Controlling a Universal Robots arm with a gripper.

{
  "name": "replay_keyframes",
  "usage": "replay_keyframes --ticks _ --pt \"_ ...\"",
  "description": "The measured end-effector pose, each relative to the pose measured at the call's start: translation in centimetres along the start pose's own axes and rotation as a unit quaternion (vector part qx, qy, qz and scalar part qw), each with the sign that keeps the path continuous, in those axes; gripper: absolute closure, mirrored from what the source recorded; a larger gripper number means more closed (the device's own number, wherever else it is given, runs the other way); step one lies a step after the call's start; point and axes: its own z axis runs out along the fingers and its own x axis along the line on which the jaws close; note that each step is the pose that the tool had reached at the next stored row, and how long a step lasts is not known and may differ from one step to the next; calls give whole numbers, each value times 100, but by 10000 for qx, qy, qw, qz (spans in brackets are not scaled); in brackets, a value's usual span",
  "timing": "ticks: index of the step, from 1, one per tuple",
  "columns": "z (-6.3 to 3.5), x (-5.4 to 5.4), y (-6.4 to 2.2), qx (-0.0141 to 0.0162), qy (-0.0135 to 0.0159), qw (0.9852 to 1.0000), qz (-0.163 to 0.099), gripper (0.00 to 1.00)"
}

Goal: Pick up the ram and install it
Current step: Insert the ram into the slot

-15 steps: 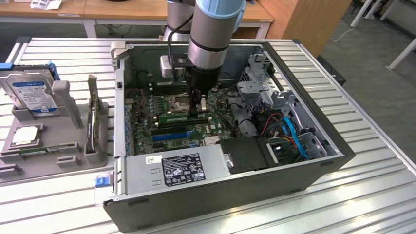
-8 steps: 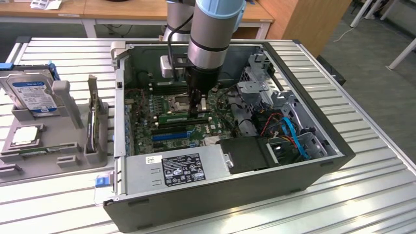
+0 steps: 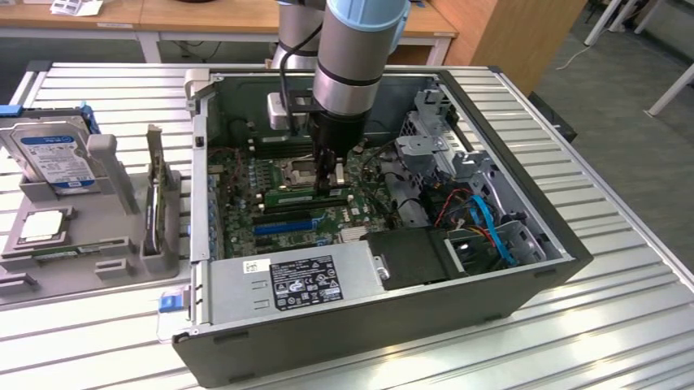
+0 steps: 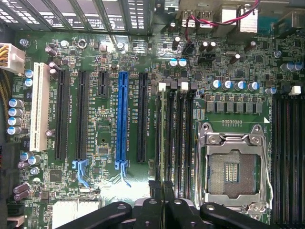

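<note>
Inside the open computer case [image 3: 477, 97], the hand [image 4: 162, 191] is closed on a ram at a memory slot on the motherboard [image 4: 109, 124].

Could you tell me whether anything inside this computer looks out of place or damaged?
The processor socket sits empty, with its bare contacts exposed. Otherwise nothing looks askew, spilled or damaged.

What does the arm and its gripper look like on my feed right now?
The arm is a silver-grey cylinder with a light-blue joint cap and a black band. A black cable runs down beside it. The gripper is black, with dark bolted linkages and narrow fingers.
</note>
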Motion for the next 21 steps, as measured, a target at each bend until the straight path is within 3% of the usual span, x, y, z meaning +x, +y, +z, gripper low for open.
replay_keyframes --ticks 21 --pt "35 1 -1 0 0 10000 0 89"
